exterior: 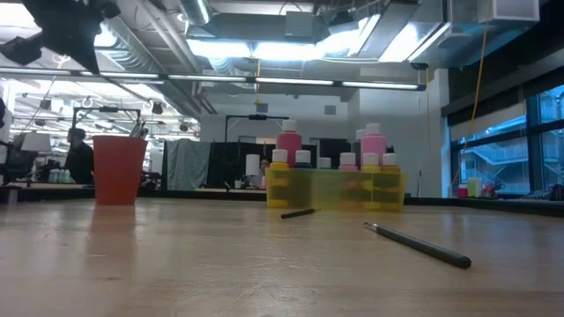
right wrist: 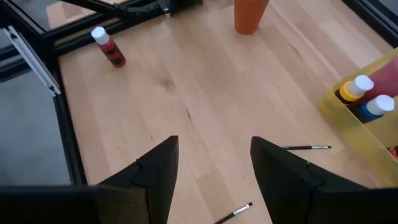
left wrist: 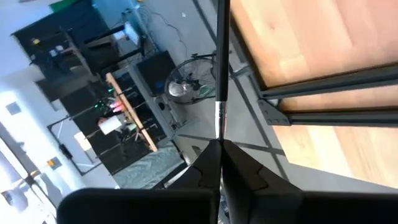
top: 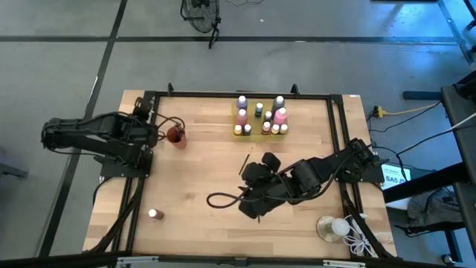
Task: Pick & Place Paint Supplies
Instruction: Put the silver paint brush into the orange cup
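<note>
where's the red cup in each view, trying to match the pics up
High view: the red cup stands near the table's far-left part, just beyond the left gripper.
Low view: at the left, upright on the table.
Left wrist view: not in it.
Right wrist view: at the top edge, only its lower part showing.
Shared landmark: the yellow tray of paint bottles.

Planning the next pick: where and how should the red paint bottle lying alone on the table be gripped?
Grip the red paint bottle across the middle of its round body, coming straight down from above. It stands upright on the table, white cap clear, with open wood all round it.
</note>
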`<state>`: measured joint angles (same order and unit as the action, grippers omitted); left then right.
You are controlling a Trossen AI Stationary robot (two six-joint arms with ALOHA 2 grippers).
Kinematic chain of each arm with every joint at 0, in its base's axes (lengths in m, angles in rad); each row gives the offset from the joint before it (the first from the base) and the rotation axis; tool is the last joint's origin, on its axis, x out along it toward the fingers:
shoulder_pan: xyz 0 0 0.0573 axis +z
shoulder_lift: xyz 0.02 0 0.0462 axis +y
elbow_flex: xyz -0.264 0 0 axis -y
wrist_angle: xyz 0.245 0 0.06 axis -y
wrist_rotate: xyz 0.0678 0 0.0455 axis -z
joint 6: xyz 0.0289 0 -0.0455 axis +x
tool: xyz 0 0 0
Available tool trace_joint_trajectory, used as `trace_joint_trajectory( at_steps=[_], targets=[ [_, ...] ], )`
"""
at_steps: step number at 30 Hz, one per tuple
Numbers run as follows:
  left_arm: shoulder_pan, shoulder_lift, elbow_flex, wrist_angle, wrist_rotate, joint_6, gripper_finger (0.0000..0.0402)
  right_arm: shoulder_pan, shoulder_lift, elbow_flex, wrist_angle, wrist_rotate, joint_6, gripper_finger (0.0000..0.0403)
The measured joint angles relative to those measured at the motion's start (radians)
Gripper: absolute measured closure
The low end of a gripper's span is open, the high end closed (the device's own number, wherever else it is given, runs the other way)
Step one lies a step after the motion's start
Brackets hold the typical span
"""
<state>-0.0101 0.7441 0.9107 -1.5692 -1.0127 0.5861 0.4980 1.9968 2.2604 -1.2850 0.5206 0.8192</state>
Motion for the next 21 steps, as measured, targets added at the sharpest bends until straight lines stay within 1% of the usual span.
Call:
trace_joint_trajectory(
  at_steps=[4,9,13,17,21],
  targets=[
    [-0.009,0.009,-0.071,-0.001,0.006,0.008,0.0399,0.000,0.000,0.000,0.028,0.001,0.000,0.0200],
    [-0.028,0.017,-0.154,-0.003,-0.080,0.038,0.0399,0.000,0.000,0.000,0.045,0.002,0.000,0.0200],
    [-0.050,0.036,-0.157,-0.003,-0.095,0.054,0.0399,0.000,0.000,0.000,0.059,0.003,-0.009,0.0200],
    [-0.096,0.089,-0.157,-0.002,-0.093,0.043,0.0399,0.000,0.000,0.000,0.086,0.003,-0.029,0.0200],
    [-0.161,0.149,-0.157,-0.002,-0.051,0.040,0.0399,0.000,0.000,0.000,0.093,0.003,-0.042,0.0200]
  ],
)
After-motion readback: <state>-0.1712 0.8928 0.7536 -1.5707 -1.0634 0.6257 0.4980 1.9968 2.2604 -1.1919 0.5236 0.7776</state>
